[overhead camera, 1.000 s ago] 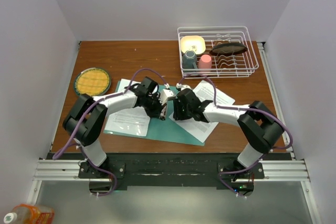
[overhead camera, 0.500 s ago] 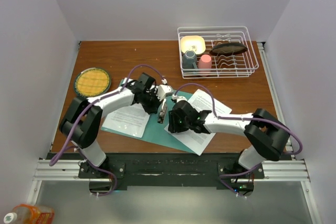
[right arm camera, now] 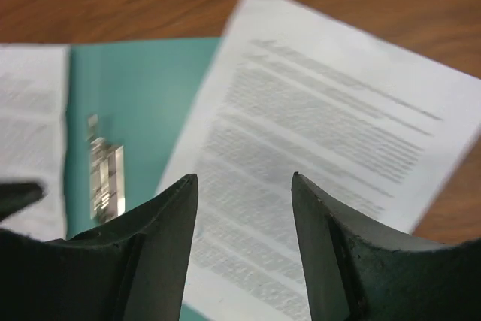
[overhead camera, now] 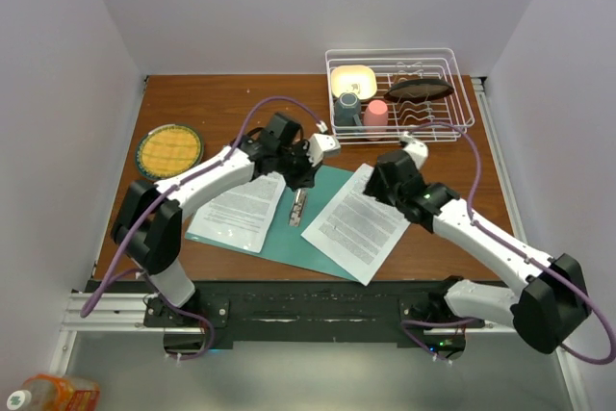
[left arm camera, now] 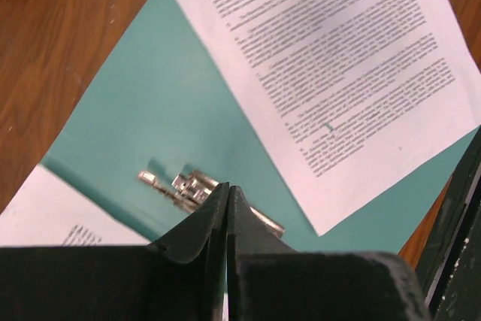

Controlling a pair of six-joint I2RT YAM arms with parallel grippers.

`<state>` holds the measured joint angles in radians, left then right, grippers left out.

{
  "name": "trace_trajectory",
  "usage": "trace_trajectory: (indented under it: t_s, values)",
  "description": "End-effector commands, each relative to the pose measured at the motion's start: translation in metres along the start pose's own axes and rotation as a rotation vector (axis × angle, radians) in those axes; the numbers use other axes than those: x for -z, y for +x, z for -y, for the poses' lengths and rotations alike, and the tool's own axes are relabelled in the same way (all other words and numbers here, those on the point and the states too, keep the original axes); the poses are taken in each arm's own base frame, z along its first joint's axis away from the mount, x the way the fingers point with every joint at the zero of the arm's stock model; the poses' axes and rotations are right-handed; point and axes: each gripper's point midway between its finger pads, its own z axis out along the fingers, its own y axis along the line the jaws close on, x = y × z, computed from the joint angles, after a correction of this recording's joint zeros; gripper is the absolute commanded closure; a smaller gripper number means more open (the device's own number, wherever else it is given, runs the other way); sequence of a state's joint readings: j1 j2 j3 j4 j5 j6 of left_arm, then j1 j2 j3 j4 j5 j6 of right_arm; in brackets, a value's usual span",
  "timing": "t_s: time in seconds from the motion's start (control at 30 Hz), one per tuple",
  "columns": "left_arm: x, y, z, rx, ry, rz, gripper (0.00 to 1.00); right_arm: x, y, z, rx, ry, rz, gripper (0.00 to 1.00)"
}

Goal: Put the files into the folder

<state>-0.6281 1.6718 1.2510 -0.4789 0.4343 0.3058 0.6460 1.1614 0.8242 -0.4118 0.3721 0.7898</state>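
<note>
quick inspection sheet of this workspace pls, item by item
surface: wooden table, no spills seen
job's things: teal folder lies open; left sheet and right sheet lie on it
clutter: metal clip on the folder's middle; dish rack holding a yellow bowl and pink cup; round mat
grippers: left gripper fingers shut, empty, above the clip; right gripper open, empty, above the right sheet
cables: purple cable loops over each arm
surroundings: white walls; bottle off the table, near left
</note>
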Motion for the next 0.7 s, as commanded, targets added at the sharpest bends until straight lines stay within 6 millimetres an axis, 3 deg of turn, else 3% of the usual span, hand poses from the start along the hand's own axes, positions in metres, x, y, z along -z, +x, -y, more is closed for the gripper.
trace_trajectory:
  t_s: [0.0, 0.17, 0.3, 0.43, 0.67]
  values:
    - [-0.023, -0.019, 0.018, -0.050, 0.064, 0.014, 0.93, -0.007, 0.024, 0.083, -0.093, 0.290, -0.044, 0.41]
    - [-0.053, -0.031, 0.037, -0.098, 0.112, 0.016, 0.92, -0.012, 0.029, 0.112, -0.140, 0.372, -0.073, 0.40]
    - [-0.077, -0.028, 0.047, -0.128, 0.118, -0.015, 0.93, -0.014, 0.034, 0.130, -0.179, 0.410, -0.083, 0.40]
    - [-0.102, -0.012, 0.039, -0.141, 0.082, -0.068, 0.93, -0.021, 0.043, 0.131, -0.186, 0.407, -0.116, 0.40]
    - [-0.119, 0.000, 0.031, -0.141, 0.065, -0.116, 0.94, -0.032, 0.060, 0.137, -0.211, 0.427, -0.149, 0.40]
